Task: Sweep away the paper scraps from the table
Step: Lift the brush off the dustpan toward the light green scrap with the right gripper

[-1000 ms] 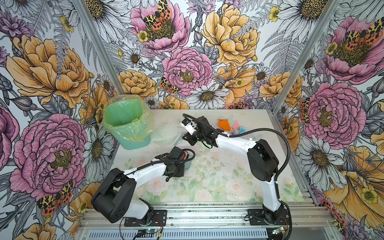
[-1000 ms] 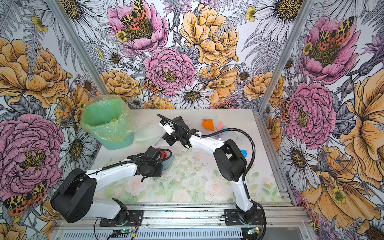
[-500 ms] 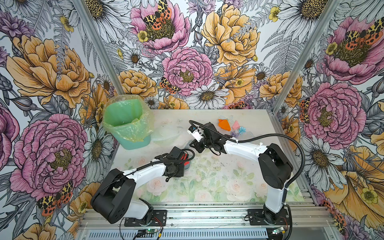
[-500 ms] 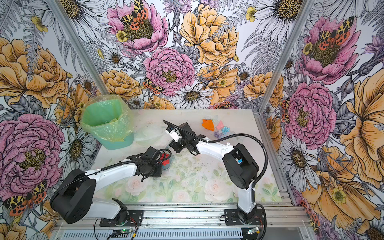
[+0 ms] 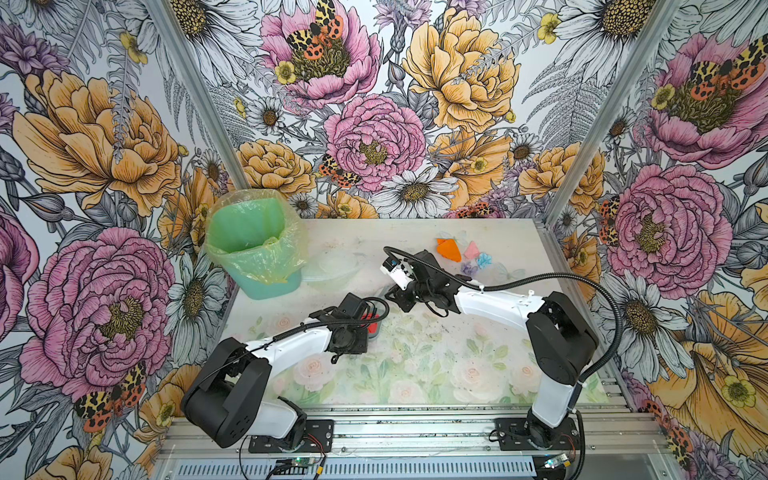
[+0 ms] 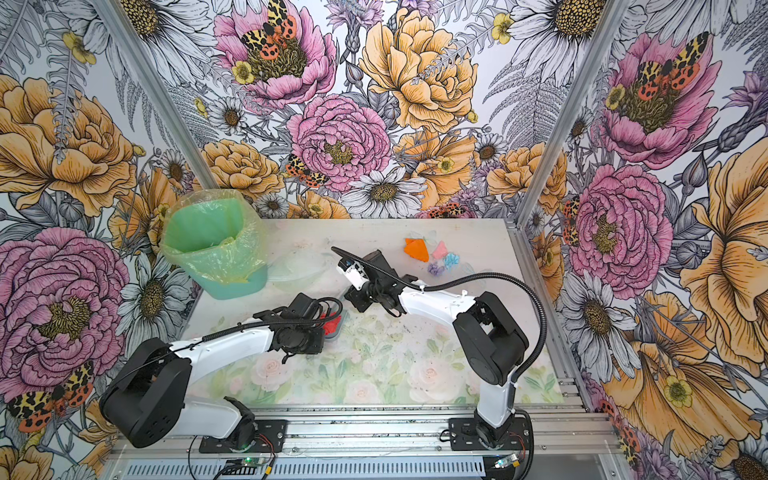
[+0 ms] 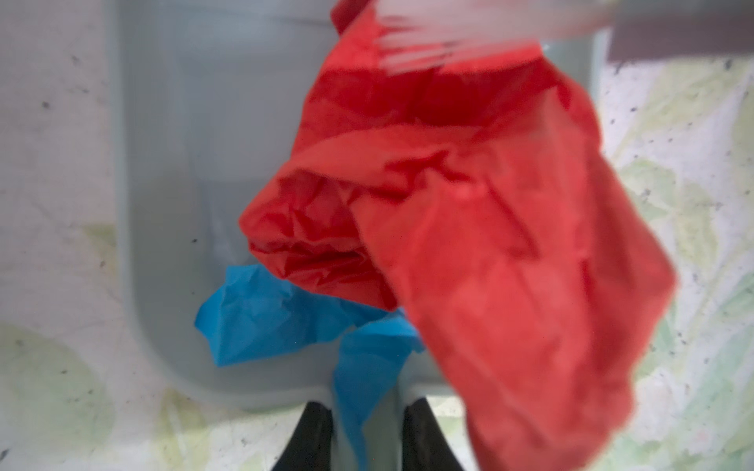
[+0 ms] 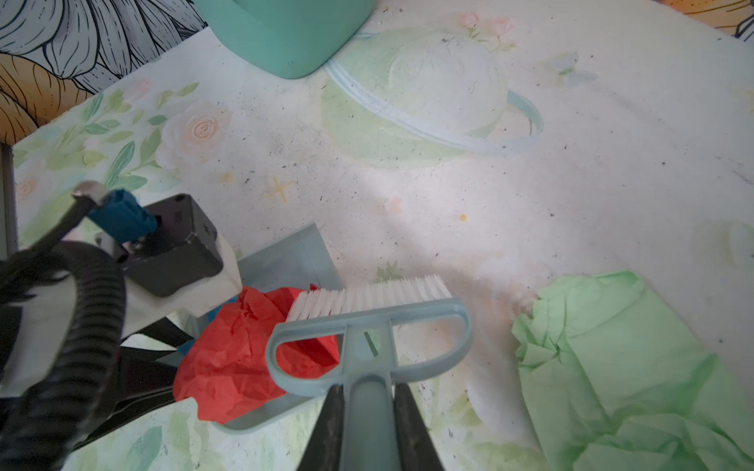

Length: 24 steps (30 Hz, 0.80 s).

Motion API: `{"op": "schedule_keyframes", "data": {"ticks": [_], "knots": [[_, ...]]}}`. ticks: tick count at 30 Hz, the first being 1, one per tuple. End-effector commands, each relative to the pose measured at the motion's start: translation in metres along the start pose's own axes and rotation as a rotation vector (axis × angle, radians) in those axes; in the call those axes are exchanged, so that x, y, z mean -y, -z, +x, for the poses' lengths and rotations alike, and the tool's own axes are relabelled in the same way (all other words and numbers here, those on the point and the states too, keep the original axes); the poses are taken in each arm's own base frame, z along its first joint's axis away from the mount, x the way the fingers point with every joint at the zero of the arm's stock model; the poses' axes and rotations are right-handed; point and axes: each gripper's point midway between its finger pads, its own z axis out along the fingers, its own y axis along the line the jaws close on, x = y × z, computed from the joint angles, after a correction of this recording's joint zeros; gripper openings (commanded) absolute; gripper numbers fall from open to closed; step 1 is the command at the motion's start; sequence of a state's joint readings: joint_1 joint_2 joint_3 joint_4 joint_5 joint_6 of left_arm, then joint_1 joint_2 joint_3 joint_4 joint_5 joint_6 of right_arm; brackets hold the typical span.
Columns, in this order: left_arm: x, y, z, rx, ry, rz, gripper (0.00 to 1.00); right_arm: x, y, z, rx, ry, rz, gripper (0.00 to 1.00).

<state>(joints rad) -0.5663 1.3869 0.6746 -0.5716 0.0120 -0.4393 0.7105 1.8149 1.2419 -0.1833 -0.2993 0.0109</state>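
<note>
We see red crumpled paper wad [image 7: 469, 244] newly swept into grey-blue plastic dustpan [image 7: 163, 204], over blue scrap [image 7: 265, 314]. Our left gripper [image 7: 363, 428] clamps pan handle; right gripper [image 8: 369, 407] clamps white-bristled grey hand brush [image 8: 367, 322]. On whitish floral-print table [image 5: 415, 374] remain pale green wad [image 8: 612, 367], seemingly nearby, and far orange-pink cluster [image 5: 449, 250].
</note>
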Motion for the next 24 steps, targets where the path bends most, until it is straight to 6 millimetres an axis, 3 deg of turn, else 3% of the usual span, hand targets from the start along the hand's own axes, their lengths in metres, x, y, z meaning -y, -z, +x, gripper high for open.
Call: {"op": "schedule_keyframes", "data": {"ticks": [1, 15, 24], "knots": [[-0.004, 0.009, -0.012, 0.07, 0.02, -0.015, 0.0, -0.006, 0.017, -0.017, 0.054, 0.023, 0.014, 0.0], [-0.006, 0.019, -0.02, 0.137, 0.004, -0.036, 0.0, 0.004, 0.035, -0.052, 0.131, 0.048, 0.07, 0.0], [-0.006, 0.029, -0.024, 0.177, 0.005, -0.031, 0.0, 0.016, 0.062, -0.082, 0.213, 0.046, 0.105, 0.0]]}}
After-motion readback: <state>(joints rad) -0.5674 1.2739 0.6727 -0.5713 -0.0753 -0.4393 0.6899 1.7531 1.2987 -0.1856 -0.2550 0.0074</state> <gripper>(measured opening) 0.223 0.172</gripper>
